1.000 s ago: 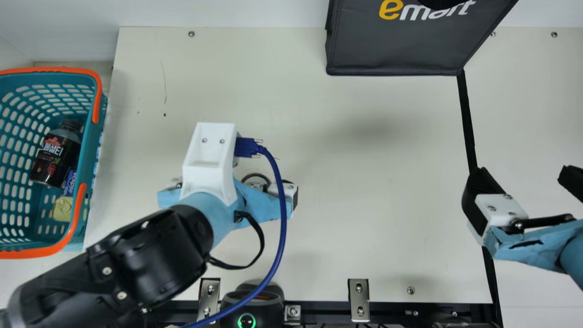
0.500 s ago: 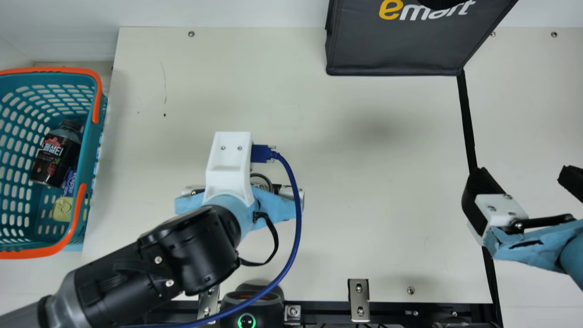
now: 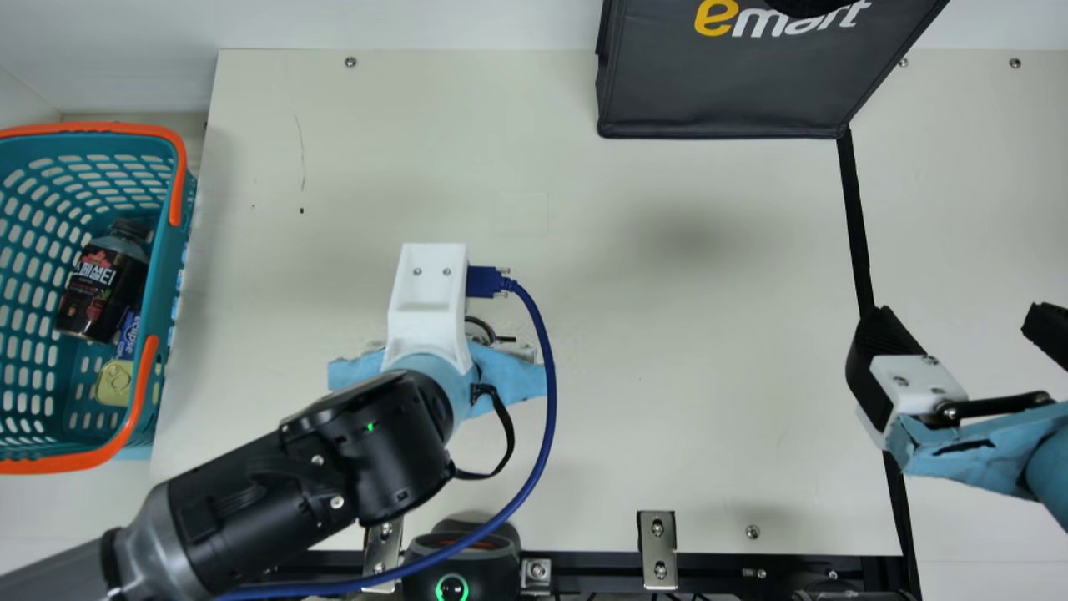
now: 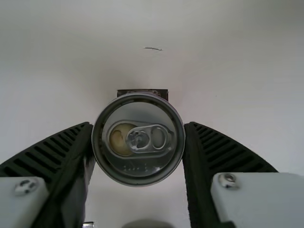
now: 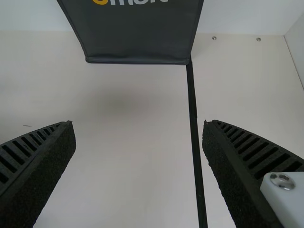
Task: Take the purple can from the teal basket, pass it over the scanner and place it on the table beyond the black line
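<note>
Nearest me, at the bottom of the main view and left of its centre, sits the scanner (image 3: 451, 580), its ring lit green. The front edge of the table (image 3: 717, 401) runs just above it, with a metal bracket (image 3: 657, 526) further right. A blue cable (image 3: 546, 417) loops down past the scanner from my left arm.

Left of centre, my left gripper (image 3: 509, 380) pinches the purple can (image 4: 137, 137) between both ribbed fingers, lid and pull tab towards my wrist camera; the marks stamped in the lid are too small to read. From there a wide stretch of tabletop gives me room to the right, as far as the black line (image 3: 855, 225), which slants down the right side to the lower right.

At the right edge, my right gripper (image 3: 955, 313) stands spread wide, one finger over the line and the other beyond it; the table shows between them.

At the left, beside the table's left edge, is the teal basket (image 3: 171, 250) with orange handles. In it lie a dark bottle (image 3: 96, 292) with a printed label, a blue packet (image 3: 128, 334) with lettering and a yellow tin (image 3: 114, 382).

Farthest, at the upper right, a dark bag (image 3: 717, 92) bears large yellow and white lettering; the line meets its lower right corner.
</note>
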Robot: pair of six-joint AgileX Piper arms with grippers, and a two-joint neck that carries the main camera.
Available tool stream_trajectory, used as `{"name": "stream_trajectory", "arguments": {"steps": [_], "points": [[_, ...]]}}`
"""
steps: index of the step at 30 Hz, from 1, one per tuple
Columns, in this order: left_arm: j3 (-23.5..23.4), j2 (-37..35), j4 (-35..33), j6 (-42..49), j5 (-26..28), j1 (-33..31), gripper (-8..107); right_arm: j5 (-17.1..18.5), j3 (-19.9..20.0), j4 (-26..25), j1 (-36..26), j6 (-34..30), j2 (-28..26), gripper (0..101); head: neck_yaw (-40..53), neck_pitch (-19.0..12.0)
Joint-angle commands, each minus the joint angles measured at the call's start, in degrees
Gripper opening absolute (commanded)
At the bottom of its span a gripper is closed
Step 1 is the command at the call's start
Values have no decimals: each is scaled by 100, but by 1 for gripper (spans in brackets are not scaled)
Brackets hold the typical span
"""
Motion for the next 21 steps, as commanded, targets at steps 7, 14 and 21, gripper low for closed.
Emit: {"name": "stream_trajectory", "arguments": {"steps": [7, 14, 21], "points": [[-28, -65, 138, 50, 56, -59, -8, 0, 0, 0, 0, 0, 0, 95, 9, -166], [-107, -243, 142, 487, 124, -119, -8, 0, 0, 0, 0, 0, 0, 95, 9, -166], [-35, -470, -41, 1341, 7, -104, -8, 0, 0, 0, 0, 0, 0, 95, 9, -166]]}}
